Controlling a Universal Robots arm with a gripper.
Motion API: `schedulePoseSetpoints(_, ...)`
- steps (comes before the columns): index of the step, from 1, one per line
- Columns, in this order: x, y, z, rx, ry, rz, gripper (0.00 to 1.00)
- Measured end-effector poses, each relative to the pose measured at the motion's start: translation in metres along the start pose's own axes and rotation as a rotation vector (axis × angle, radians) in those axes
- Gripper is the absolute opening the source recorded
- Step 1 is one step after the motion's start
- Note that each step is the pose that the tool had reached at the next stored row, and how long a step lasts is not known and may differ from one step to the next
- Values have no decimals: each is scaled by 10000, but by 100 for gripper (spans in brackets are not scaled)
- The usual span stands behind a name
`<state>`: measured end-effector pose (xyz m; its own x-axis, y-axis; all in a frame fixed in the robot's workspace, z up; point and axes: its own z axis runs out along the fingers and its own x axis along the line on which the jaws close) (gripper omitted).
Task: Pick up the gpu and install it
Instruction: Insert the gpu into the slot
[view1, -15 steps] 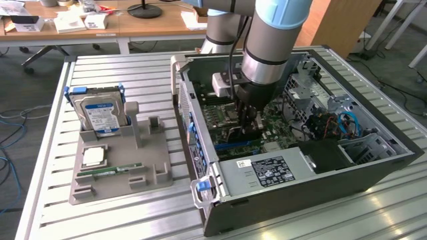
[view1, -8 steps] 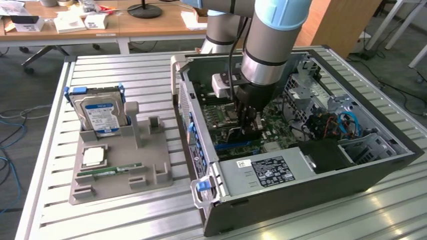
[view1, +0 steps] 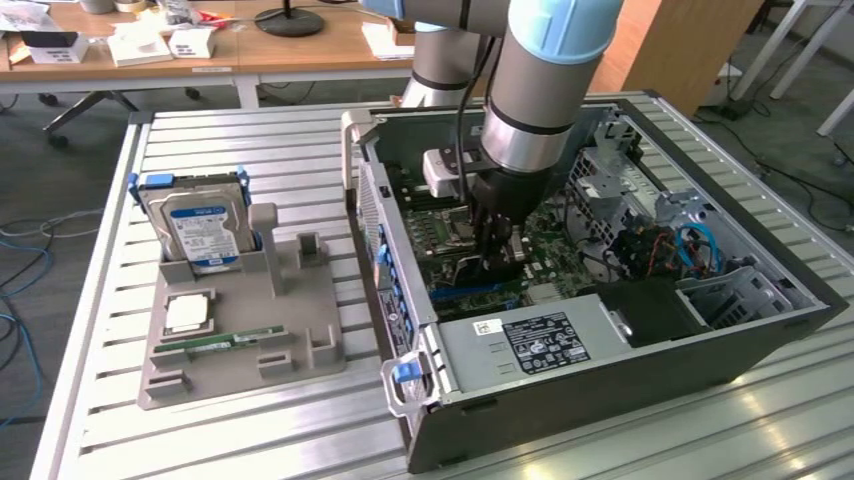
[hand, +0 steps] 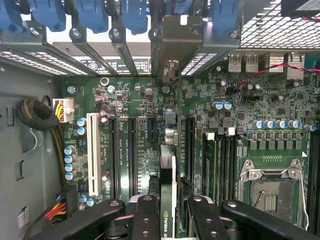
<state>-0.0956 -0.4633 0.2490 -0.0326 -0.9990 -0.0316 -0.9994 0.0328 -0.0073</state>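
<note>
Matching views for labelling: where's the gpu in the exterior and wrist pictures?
Exterior view: the gpu hangs under the gripper inside the open computer case, just over the motherboard.
Wrist view: the gpu is seen edge-on, clamped between the gripper fingers, among the expansion slots.
Shared landmark: the green motherboard beneath the card.

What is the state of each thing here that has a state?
gpu: held edge-on over the motherboard.
gripper: jaws shut on the gpu.
computer case: side open.
hard drive: upright in the gray holder.
memory stick: flat in the holder.
</note>
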Motion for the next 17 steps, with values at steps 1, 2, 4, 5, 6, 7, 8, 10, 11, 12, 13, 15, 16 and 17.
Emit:
schedulePoseSetpoints(1,0,0,0,0,1,0,26)
schedulePoseSetpoints(2,0,0,0,0,1,0,26)
schedulePoseSetpoints(4,0,0,1,0,0,0,26)
schedulePoseSetpoints(5,0,0,1,0,-1,0,26)
schedulePoseSetpoints(6,0,0,1,0,-1,0,26)
schedulePoseSetpoints(7,0,0,1,0,-1,1,26)
schedulePoseSetpoints(8,0,0,1,0,-1,1,26)
schedulePoseSetpoints(10,0,0,1,1,-1,1,26)
schedulePoseSetpoints(11,0,0,1,0,0,0,27)
schedulePoseSetpoints(12,0,0,1,0,0,0,27)
schedulePoseSetpoints(13,0,0,1,1,-1,0,34)
schedulePoseSetpoints(15,0,0,1,0,-1,1,34)
schedulePoseSetpoints(16,0,0,1,1,-1,1,34)
schedulePoseSetpoints(17,-1,0,-1,1,-2,1,34)
